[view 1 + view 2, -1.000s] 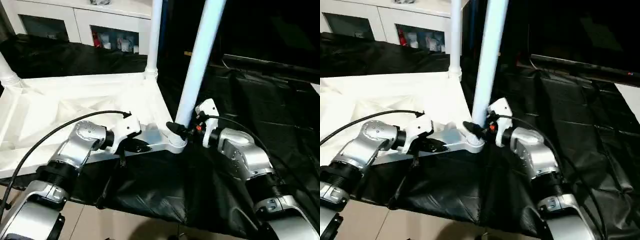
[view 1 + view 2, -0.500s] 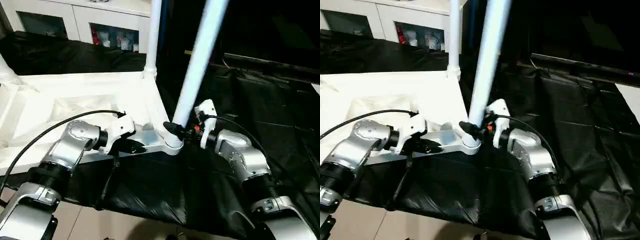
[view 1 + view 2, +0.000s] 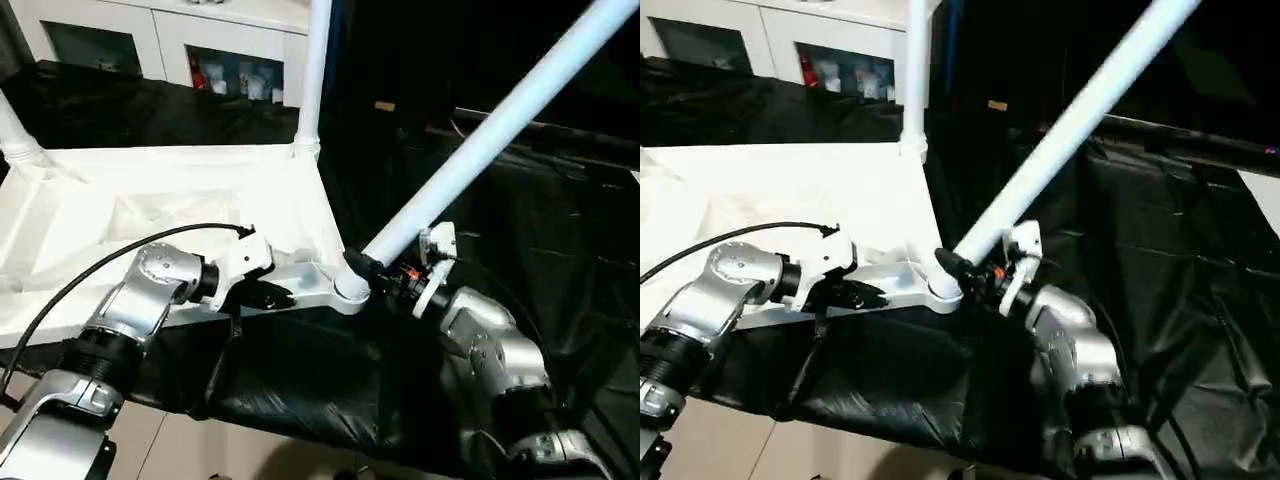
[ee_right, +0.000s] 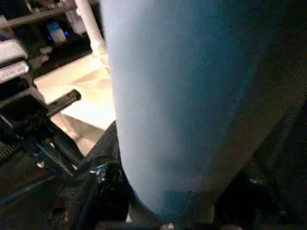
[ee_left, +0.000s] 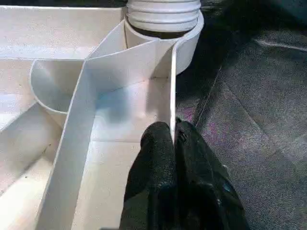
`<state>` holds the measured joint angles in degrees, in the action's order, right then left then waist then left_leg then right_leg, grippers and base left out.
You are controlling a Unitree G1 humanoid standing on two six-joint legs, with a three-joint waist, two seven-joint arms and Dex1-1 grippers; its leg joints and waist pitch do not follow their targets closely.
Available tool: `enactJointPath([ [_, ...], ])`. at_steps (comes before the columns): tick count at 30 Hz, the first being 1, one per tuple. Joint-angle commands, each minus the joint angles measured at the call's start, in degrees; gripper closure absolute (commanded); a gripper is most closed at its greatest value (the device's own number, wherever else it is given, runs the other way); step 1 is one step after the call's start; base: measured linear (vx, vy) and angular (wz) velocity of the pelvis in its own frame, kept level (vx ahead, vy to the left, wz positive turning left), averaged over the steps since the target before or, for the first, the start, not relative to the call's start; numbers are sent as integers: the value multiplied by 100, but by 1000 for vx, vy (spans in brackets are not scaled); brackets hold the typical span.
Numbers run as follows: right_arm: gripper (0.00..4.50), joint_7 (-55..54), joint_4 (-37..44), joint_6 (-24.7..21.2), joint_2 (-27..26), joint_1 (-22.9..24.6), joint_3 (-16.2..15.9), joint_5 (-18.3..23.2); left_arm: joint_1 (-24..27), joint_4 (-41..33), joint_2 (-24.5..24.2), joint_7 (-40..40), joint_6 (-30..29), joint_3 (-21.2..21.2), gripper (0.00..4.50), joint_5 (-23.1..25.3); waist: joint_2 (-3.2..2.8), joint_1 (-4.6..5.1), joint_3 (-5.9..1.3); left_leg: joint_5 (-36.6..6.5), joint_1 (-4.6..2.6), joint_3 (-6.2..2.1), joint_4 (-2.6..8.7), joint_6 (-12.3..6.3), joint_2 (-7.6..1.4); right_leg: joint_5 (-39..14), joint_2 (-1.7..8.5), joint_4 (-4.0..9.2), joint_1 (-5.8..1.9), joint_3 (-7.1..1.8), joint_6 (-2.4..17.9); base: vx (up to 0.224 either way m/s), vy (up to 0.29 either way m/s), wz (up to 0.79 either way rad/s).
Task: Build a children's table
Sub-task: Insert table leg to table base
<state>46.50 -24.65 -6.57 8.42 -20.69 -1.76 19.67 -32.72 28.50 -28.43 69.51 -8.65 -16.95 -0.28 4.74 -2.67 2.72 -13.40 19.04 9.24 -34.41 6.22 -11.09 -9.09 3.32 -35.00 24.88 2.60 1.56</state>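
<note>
**Ana:** Tabletop (image 3: 200, 205) lies upside down on the black cloth (image 3: 560, 230), ribbed underside up; one leg (image 3: 312, 70) stands in the far corner socket; another stands at the far left corner (image 3: 15, 140); the tilted leg (image 3: 480, 135) leans steeply to the robot's right, its foot at the near corner socket (image 3: 345, 290).

**Ben:** And the grips?

**Ana:** The left gripper (image 5: 172, 139) is pinched onto the thin rim wall of the tabletop, just short of that socket; the right gripper (image 3: 375, 272) is clamped low on the tilted leg, right by the socket.

**Ben:** How will it handle?

**Ana:** Likely light, stiff, hollow plastic; smooth, so the tube may slip or twist between the fingers; a long tube held at its foot levers hard; the thin rim could flex; holding low and steadying the rim seems sensible; the leg probably needs to be brought upright before it seats.
</note>
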Motion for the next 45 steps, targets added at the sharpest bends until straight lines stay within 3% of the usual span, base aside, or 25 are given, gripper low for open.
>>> enactJointPath([
  [1,261,-245,-110,-58,244,243,-87,-509,104,102,-96,-253,-97,169,450,5,-89,-30,-326,-500,74,15,444,-153,-156,-1294,399,364,-414,-254,1086,0,0,0],
  [6,261,-313,-153,-19,306,114,-307,-778,103,103,-104,-247,-80,138,450,26,-98,-11,-302,-785,66,16,452,-120,-146,-1757,393,424,-392,-256,976,0,0,0],
  [7,261,-238,-206,-91,361,-62,-560,-972,98,100,-115,-209,-72,95,450,52,-88,7,-298,-843,86,-1,465,-102,-144,-1914,393,429,-405,-250,922,0,0,0],
  [8,261,-201,-222,-117,372,-108,-625,-1010,96,98,-120,-195,-69,83,450,60,-70,20,-302,-839,87,-1,462,-92,-141,-1993,390,439,-403,-251,863,0,0,0],
  [10,261,-80,-304,-214,402,-230,-793,-1087,89,98,-130,-159,-58,56,450,76,-88,35,-298,-910,79,-6,464,-106,-146,-2079,396,453,-386,-257,846,0,0,0],
  [11,261,22,-370,-234,427,-304,-905,-1143,81,100,-137,-139,-52,42,450,87,-51,47,-301,-915,85,-10,465,-113,-145,-2095,387,449,-391,-250,839,0,0,0],
  [14,261,156,-478,-287,451,-390,-1023,-1195,65,110,-143,-116,-33,22,450,104,-73,57,-309,-823,84,-11,454,-134,-150,-1932,392,428,-386,-256,893,0,0,0],
  [21,261,869,-1008,-132,472,-630,-1391,-1322,-89,121,-217,235,161,-154,450,139,-41,74,-328,-822,81,-9,447,-146,-156,-1625,399,397,-395,-252,1035,0,0,0],
  [25,261,1154,-995,-66,534,-650,-1508,-1305,-131,91,-251,372,210,-188,450,121,-24,67,-337,-747,74,-5,447,-172,-164,-1457,394,378,-402,-253,1079,0,0,0],
  [26,261,1397,-827,-51,586,-582,-1565,-1235,-141,42,-280,562,260,-190,450,40,-19,62,-309,-754,79,3,451,-190,-162,-1407,387,386,-386,-257,1093,0,0,0],
  [30,261,1622,-620,-53,633,-480,-1607,-1186,-133,-62,-359,777,215,-228,450,9,-36,46,-288,-813,67,3,467,-205,-171,-1421,385,391,-378,-257,1111,0,0,0],
  [36,261,1855,-457,-13,608,-364,-1613,-1074,-214,39,-331,650,192,-171,450,4,-42,35,-267,-1062,53,-7,485,-148,-175,-1838,391,438,-361,-260,1012,0,0,0],
  [40,261,1352,-865,146,438,-555,-1457,-1259,-334,269,-174,224,167,-39,450,60,-79,35,-269,-1187,36,-16,493,-81,-179,-2024,393,458,-340,-255,991,0,0,0],
  [41,261,615,-1285,169,280,-820,-1242,-1436,-417,366,-58,-149,-35,61,450,143,-70,53,-265,-1271,33,-15,492,-30,-172,-2178,390,471,-327,-256,967,0,0,0],
  [43,261,334,-1455,160,218,-931,-1157,-1486,-453,403,-12,-285,-123,94,450,172,-53,83,-246,-1456,45,-56,499,76,-130,-3011,398,547,-335,-225,665,0,0,0],
  [45,261,-413,-2019,1,-5,-1288,-942,-1504,-484,268,225,-733,-606,208,450,167,-34,90,-254,-1373,66,-79,496,85,-137,-3242,430,563,-334,-228,550,-26,-5,-2],
])
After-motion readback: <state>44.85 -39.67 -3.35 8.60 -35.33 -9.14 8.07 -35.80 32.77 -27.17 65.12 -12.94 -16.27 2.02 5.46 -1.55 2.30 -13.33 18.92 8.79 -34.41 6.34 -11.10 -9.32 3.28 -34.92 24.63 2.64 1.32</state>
